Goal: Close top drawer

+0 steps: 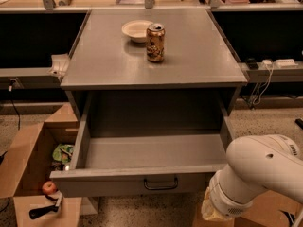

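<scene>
Camera view: under the grey desk (199, 56) top, the top drawer (109, 184) stands pulled far out, empty, rigid metal, probably easy-rolling. The gripper (214, 212) sits low beside the drawer's front right corner; the jaws' state cannot be told. Push the flat front near the wire handle (161, 184).

We're seeing grey cabinet top (199, 56) carrying bowl (136, 30), upright can (155, 42) just beside; gripper sitting in view, lower right.
</scene>
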Motion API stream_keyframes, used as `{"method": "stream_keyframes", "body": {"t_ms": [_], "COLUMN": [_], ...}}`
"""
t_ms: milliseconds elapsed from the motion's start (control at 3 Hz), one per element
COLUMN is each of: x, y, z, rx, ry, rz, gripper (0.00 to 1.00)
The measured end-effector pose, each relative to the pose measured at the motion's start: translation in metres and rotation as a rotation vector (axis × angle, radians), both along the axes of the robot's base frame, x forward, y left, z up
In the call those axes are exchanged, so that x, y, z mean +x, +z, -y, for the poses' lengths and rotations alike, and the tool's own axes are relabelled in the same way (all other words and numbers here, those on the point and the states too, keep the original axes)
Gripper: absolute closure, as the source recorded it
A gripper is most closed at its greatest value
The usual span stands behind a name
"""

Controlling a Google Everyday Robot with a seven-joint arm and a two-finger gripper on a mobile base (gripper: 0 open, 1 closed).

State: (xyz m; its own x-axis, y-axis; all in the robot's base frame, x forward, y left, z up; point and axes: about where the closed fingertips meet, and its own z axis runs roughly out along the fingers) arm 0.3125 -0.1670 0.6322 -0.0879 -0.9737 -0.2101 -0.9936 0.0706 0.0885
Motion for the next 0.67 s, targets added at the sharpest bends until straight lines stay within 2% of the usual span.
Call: {"method": "stream_keyframes", "body": {"t_ms": [333,667], "x": [0.000,0.030], "y": [0.000,0.003], "z": [0.000,0.012], "rx": [0.000,0.025], "ry": [0.000,-0.003], "rz": [0.000,0.113], "gripper": [1.00,1.00]}}
